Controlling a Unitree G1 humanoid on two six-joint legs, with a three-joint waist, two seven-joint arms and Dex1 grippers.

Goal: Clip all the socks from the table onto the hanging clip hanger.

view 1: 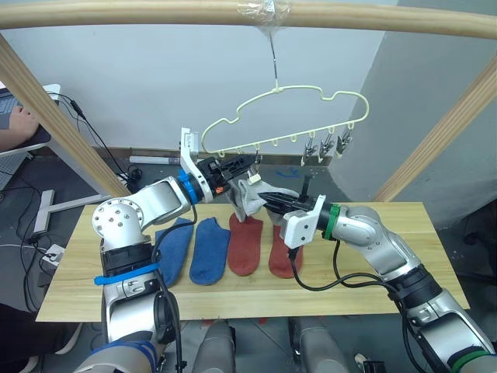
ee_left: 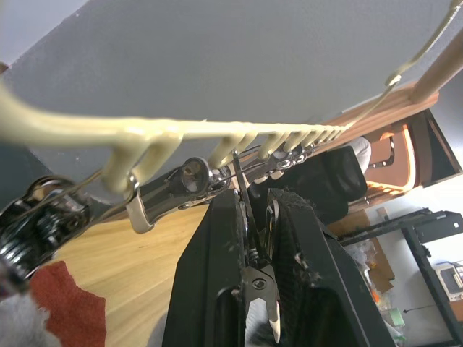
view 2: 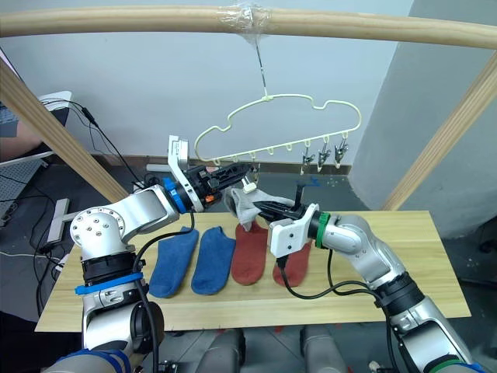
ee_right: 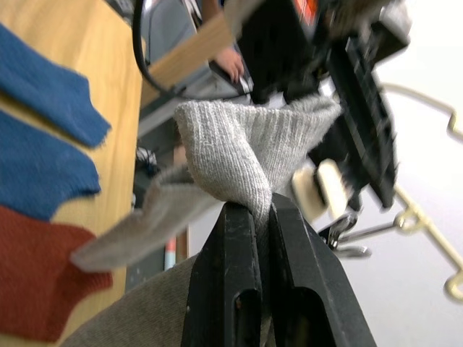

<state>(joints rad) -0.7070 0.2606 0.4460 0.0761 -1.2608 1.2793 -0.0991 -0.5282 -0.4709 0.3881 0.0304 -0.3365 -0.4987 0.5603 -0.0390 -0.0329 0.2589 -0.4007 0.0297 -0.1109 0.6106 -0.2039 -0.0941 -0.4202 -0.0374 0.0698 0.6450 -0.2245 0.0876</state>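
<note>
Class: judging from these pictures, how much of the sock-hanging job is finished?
Done: no sock hangs on the clip hanger yet. In hand: the right claw pinches a grey sock while the left claw grips a clip. Left: two blue socks and two red socks lie on the table.

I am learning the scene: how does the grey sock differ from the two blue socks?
The grey sock is lifted, pinched in the right gripper; the blue socks lie flat on the table. The grey sock is folded and crumpled; the blue socks are spread out side by side. All are short socks, none clipped yet.
</note>
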